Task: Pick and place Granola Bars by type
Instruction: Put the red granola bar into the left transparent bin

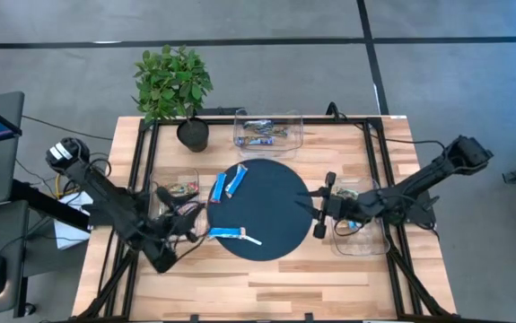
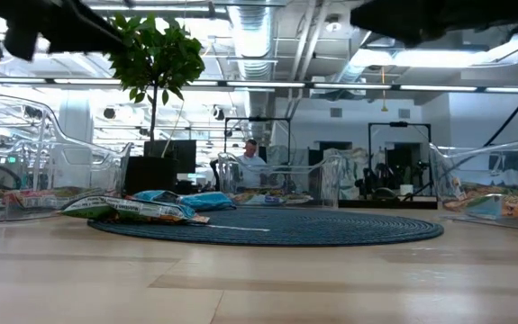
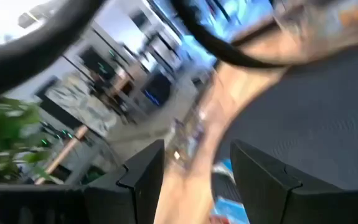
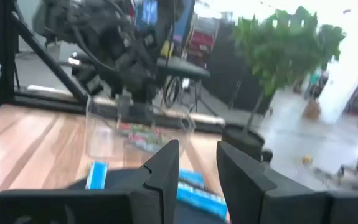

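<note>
Three blue-and-white granola bars lie on the round dark mat (image 1: 271,215): two side by side at its far left (image 1: 227,183), one at its near left (image 1: 225,233) beside a thin white stick (image 1: 253,240). In the low view a multicoloured bar (image 2: 123,209) lies at the mat's left edge. My left gripper (image 1: 188,220) (image 3: 197,180) hovers open by that edge, with nothing between its fingers. Over the mat's right edge my right gripper (image 1: 319,212) (image 4: 197,165) points toward the table's left, its fingers a little apart and empty.
Clear bins stand around the mat: one on the left (image 1: 182,188) with multicoloured bars, one at the far side (image 1: 268,131) with blue and dark bars, one on the right (image 1: 362,226) under my right arm. A potted plant (image 1: 175,85) stands at the far left corner.
</note>
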Action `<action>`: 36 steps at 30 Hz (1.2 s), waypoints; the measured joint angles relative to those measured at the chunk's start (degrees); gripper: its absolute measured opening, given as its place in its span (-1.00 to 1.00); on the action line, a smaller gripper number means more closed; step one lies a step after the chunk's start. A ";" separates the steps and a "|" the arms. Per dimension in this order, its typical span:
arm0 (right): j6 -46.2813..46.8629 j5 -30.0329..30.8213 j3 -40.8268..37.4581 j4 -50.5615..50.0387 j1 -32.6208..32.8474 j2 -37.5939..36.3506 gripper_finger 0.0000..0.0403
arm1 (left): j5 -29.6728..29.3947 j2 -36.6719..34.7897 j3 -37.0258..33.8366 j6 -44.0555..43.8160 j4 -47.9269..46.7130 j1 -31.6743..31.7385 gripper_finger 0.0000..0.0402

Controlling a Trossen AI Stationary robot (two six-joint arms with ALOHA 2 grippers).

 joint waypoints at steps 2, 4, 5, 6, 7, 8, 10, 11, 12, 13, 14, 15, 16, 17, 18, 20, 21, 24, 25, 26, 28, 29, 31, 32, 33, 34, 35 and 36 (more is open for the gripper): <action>-2.06 0.00 0.02 3.80 0.29 1.05 -0.49 | 6.44 0.00 0.13 7.78 5.88 3.57 -0.11; -3.46 0.04 0.02 5.87 0.22 1.64 -0.49 | 14.68 0.00 0.13 15.62 12.79 7.73 -0.11; -3.79 0.09 0.02 6.62 0.17 1.79 -0.49 | 19.27 0.00 0.14 19.11 16.02 9.89 -0.11; -4.03 0.09 0.02 7.13 -0.04 1.79 -0.49 | 23.71 0.00 0.13 22.44 19.18 12.16 -0.11; -4.05 0.09 0.02 7.52 -0.27 1.78 -0.49 | 28.00 0.00 0.15 25.51 22.04 14.26 -0.11; -4.05 0.10 0.02 7.69 -0.54 1.78 -0.49 | 31.83 0.00 0.14 28.44 24.62 16.29 -0.11; -4.24 0.13 0.02 7.99 -1.08 1.78 -0.49 | 36.92 0.00 0.15 32.71 28.93 20.21 -0.11; -4.68 0.12 0.02 8.02 -1.41 1.78 -0.49 | 38.56 0.00 0.19 34.31 30.37 22.06 -0.11; -5.02 0.13 0.02 8.00 -1.70 1.78 -0.49 | 39.75 0.00 0.22 35.50 31.27 23.92 -0.11; -5.17 0.11 0.02 7.98 -2.01 1.78 -0.49 | 40.90 0.00 0.38 36.26 31.31 25.92 -0.11; -5.34 0.11 0.02 7.98 -2.38 1.78 -0.49 | 42.35 0.00 0.74 36.30 30.58 27.96 -0.11; -5.45 0.10 0.02 7.97 -2.72 1.78 -0.49 | 44.10 0.00 1.23 35.71 29.51 30.10 -0.11; -5.47 0.08 0.02 7.93 -3.08 1.78 -0.49 | 46.27 0.00 1.68 34.54 28.58 32.24 -0.11; -5.47 0.07 0.02 7.90 -3.43 1.78 -0.49 | 48.69 0.00 1.90 33.45 28.08 34.34 -0.11; -5.47 0.05 0.02 7.89 -3.72 1.78 -0.49 | 51.25 0.00 1.92 32.73 27.88 36.38 -0.11; -5.47 -0.33 0.02 7.80 -4.29 1.78 -0.49 | 55.78 0.00 1.92 31.96 27.73 39.82 -0.11; -5.47 -1.12 0.02 7.76 -4.59 1.78 -0.49 | 57.95 0.00 1.92 31.75 27.83 41.36 -0.11; -5.47 -4.61 0.02 7.76 -5.38 1.78 -0.49 | 63.33 0.00 1.92 31.78 27.68 45.11 -0.11; -5.47 -5.66 0.02 7.77 -5.61 1.78 -0.49 | 64.65 0.00 1.92 31.79 27.61 46.06 -0.11; -5.47 -6.49 0.02 7.78 -5.84 1.78 -0.49 | 65.86 0.00 1.92 31.79 27.39 46.94 -0.11; -5.47 -7.32 0.02 7.78 -6.31 1.78 -0.49 | 68.23 0.00 1.92 32.11 26.43 48.33 -0.11; -5.47 -7.32 0.02 7.80 -6.55 1.78 -0.49 | 69.37 0.00 1.92 32.47 25.83 48.80 -0.11; -5.45 -7.34 0.02 7.82 -6.97 1.78 -0.49 | 70.27 0.73 1.96 32.90 25.25 49.38 -0.11; -5.43 -7.34 0.02 7.82 -7.17 1.78 -0.49 | 70.62 1.55 2.03 32.97 25.53 49.45 -0.11; -5.43 -7.35 0.02 7.95 -7.34 1.78 -0.49 | 70.78 2.45 2.05 33.32 25.51 49.52 -0.11; -5.45 -7.36 0.02 8.14 -7.45 1.78 -0.49 | 70.71 3.79 2.46 33.82 25.33 49.55 -0.11; -5.43 -7.39 0.04 8.27 -7.67 1.78 -0.49 | 70.73 5.70 3.41 34.38 25.54 49.55 -0.11; -5.43 -7.41 0.04 8.37 -7.80 1.78 -0.49 | 70.68 7.79 4.37 34.80 25.86 49.55 -0.11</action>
